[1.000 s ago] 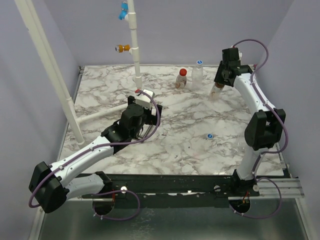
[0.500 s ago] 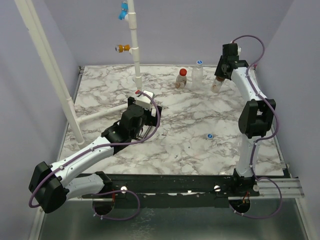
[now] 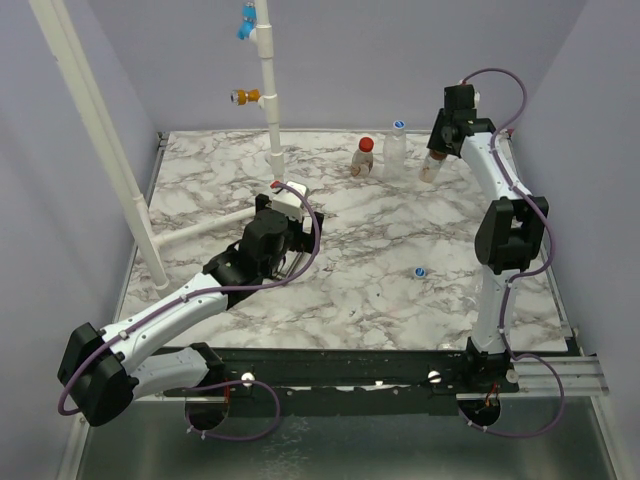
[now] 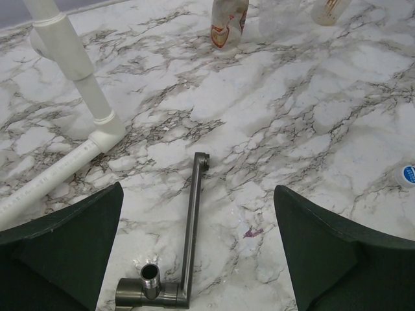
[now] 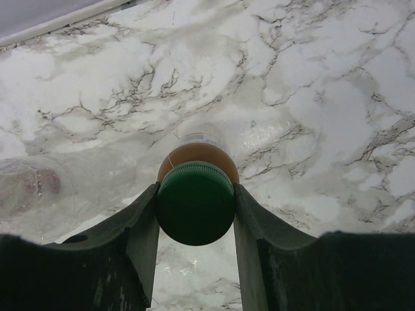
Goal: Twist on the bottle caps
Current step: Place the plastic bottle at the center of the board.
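The right arm is standing tall at the far right, its right gripper (image 5: 195, 193) clamping the round green cap (image 5: 195, 204) atop an upright clear bottle (image 5: 198, 151). The left arm is stretching low over the veined marble table (image 3: 200, 180), its left gripper (image 4: 198, 189) gaping wide above a bent metal rod (image 4: 192, 220).

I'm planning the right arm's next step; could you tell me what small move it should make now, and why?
Probably ease the bottle straight down and open the right claw: its fingers clamp the green cap, already on, beside the red-capped bottle and blue-capped bottle.
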Robot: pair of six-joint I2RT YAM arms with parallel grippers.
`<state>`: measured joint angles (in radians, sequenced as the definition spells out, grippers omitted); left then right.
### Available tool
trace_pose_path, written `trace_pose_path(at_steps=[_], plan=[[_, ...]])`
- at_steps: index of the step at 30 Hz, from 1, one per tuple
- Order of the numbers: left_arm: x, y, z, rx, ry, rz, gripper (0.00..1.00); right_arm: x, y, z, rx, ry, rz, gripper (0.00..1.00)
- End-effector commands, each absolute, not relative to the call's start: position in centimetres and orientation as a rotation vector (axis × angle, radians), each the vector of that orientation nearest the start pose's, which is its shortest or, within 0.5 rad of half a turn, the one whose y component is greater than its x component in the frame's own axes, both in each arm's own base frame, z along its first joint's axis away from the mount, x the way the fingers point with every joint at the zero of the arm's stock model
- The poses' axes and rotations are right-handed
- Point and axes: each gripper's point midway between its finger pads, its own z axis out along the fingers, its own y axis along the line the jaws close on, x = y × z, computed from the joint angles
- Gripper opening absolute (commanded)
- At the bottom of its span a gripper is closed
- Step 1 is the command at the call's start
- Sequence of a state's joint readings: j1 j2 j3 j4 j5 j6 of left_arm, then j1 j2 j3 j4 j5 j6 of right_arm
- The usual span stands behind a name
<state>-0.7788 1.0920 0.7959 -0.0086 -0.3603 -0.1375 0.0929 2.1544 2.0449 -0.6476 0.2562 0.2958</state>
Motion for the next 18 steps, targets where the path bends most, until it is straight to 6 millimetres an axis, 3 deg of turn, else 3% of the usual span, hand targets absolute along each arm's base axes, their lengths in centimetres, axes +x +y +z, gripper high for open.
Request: trace_pose_path(at_steps=[1,10,18], plan=[[30.19,-21.45,21.60,0.350,1.845,-0.284,0.99,56.87,1.95,15.39,0.349,2.316,-0.089,0.43],[30.21,-21.29,21.64,0.345,1.842,-0.282,0.99,57.13,1.80,15.26,0.335,2.320,-0.103,0.59],[30.26,-21.17,21.64,0.344,1.842,-0.279,0.99,57.66,1.74,14.99,0.325,2.325,-0.110,0.60]])
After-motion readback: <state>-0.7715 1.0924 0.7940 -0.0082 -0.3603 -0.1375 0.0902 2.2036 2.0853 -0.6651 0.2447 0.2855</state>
